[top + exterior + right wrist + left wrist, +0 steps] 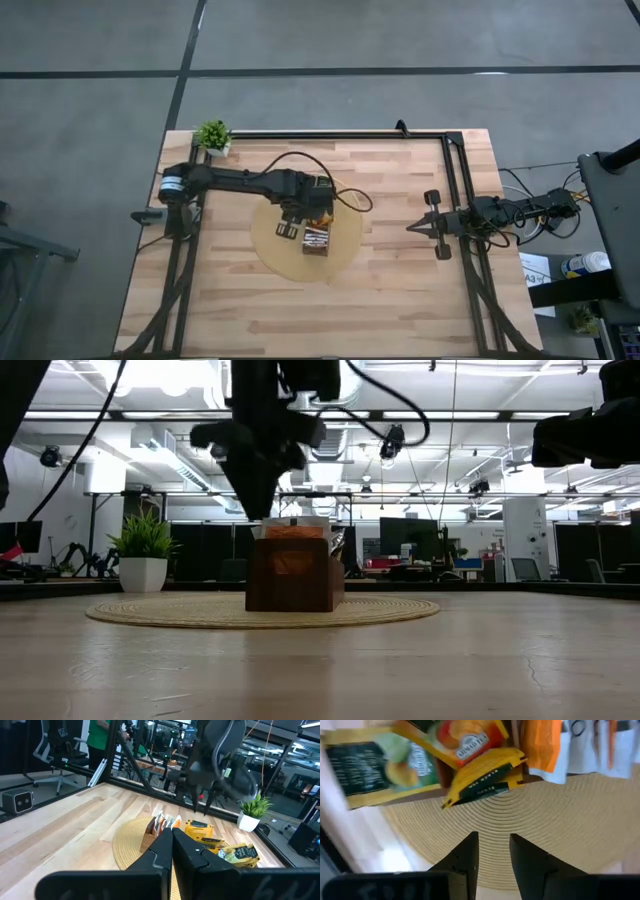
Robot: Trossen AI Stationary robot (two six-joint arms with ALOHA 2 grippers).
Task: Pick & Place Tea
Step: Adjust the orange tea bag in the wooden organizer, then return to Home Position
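A brown box (292, 572) holding upright tea sachets stands on a round woven mat (345, 250). Loose tea sachets lie in the far part of the box: a yellow one (485, 775), an orange-red one (465, 737) and a green one (375, 765). My left gripper (494, 845) hangs over the mat next to the box, pointing steeply down, open, with nothing between its fingers; the right wrist view shows it (200, 810) above the loose sachets (200, 830). At the table's right side my right gripper (415, 228) is shut, level and clear of everything.
A small potted plant (212, 135) stands at the far left corner. A dark frame rail (330, 133) runs along the far edge and another down the right side. Bare wood lies on the near side of the mat.
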